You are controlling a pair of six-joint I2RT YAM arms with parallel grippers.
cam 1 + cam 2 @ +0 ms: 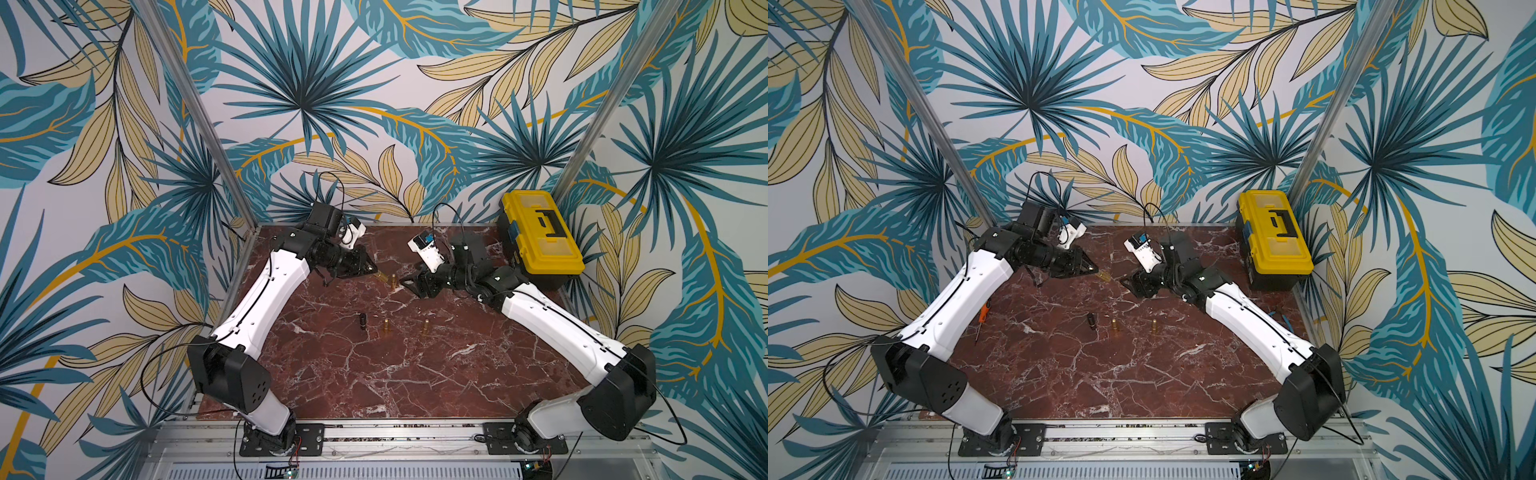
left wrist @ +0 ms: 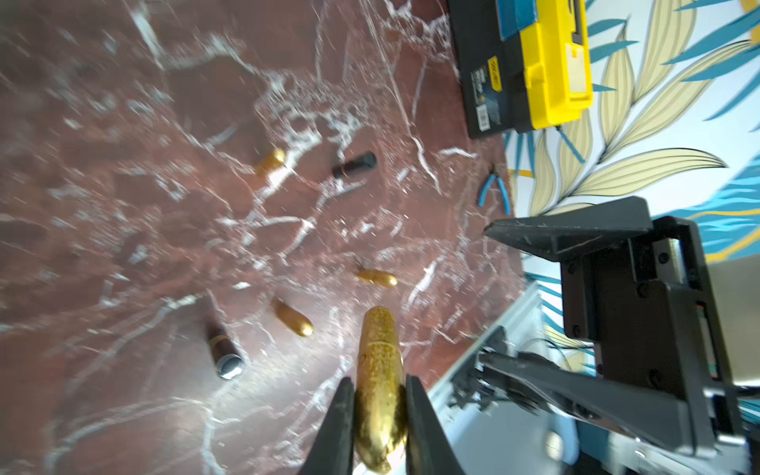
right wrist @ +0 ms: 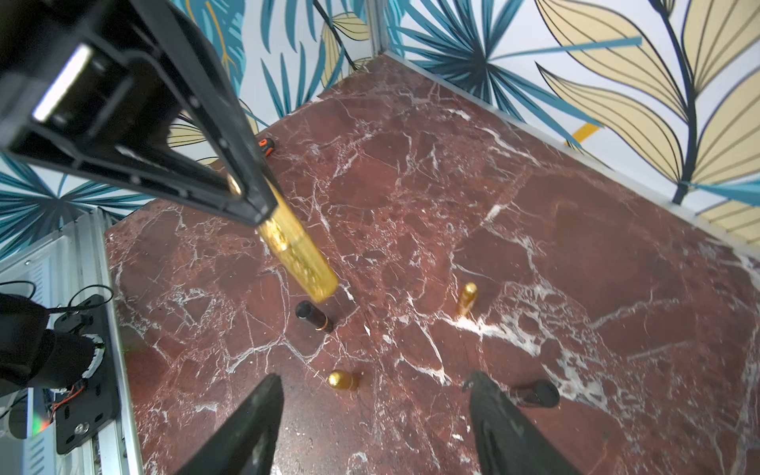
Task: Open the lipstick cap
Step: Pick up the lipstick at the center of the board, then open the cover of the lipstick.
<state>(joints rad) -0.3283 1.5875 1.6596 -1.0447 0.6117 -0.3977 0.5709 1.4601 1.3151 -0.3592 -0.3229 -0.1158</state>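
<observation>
Clutter sits nearest us, around the middle of the worktop [image 1: 415,374]: a black lipstick [image 1: 363,322] standing upright, a gold piece [image 1: 385,328] upright just beside it, and a second gold piece [image 1: 425,327] farther toward the right edge. By the left edge lies an orange screwdriver [image 1: 983,314]; by the right edge, blue pliers [image 2: 485,191]. Farther back, we find the left end effector [image 1: 372,270] clamped on the gold lipstick [image 1: 380,275], its fingers [image 2: 339,423] pressed against the tube's sides, with most of the tube jutting out past the fingertips. The tube hangs clear of the worktop, its free end aimed at the right end effector [image 1: 405,284], which faces it from near, fingers spread well apart with nothing between them and not touching the tube. We see a third gold piece [image 1: 392,281] standing on the worktop between the two end effectors. At the far right corner rests a yellow toolbox [image 1: 540,232], lid shut.
</observation>
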